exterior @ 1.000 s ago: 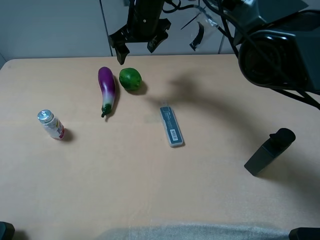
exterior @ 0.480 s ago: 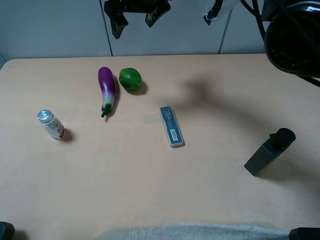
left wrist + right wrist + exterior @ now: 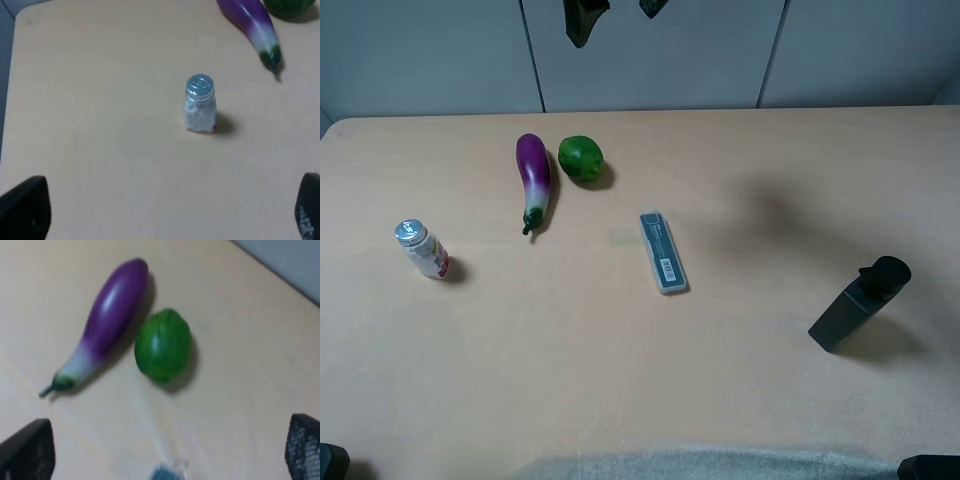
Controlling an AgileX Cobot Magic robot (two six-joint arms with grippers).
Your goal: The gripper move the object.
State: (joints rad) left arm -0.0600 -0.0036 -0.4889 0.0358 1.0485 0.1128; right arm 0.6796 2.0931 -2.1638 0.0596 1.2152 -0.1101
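The green lime [image 3: 581, 158] lies on the tan table [image 3: 620, 380] at the back, just right of the purple eggplant [image 3: 533, 180]. My right gripper [image 3: 617, 10] is high above and behind the lime, open and empty; only its two black fingertips [image 3: 582, 18] show at the top edge. The right wrist view looks down on the lime [image 3: 163, 346] and eggplant [image 3: 107, 320] between wide-apart fingertips [image 3: 25, 450]. My left gripper [image 3: 165, 220] is open and empty over the table's left part; the lime's edge [image 3: 289, 6] shows far off.
A small white bottle with a silver cap [image 3: 421, 248] stands at the left, also in the left wrist view [image 3: 200, 104]. A grey pen case [image 3: 663, 252] lies mid-table. A black angular bottle [image 3: 857, 303] stands at the right.
My right gripper has risen and pulled back from just above the lime to the top edge of the view. The right arm has left the view. The lime has not moved.
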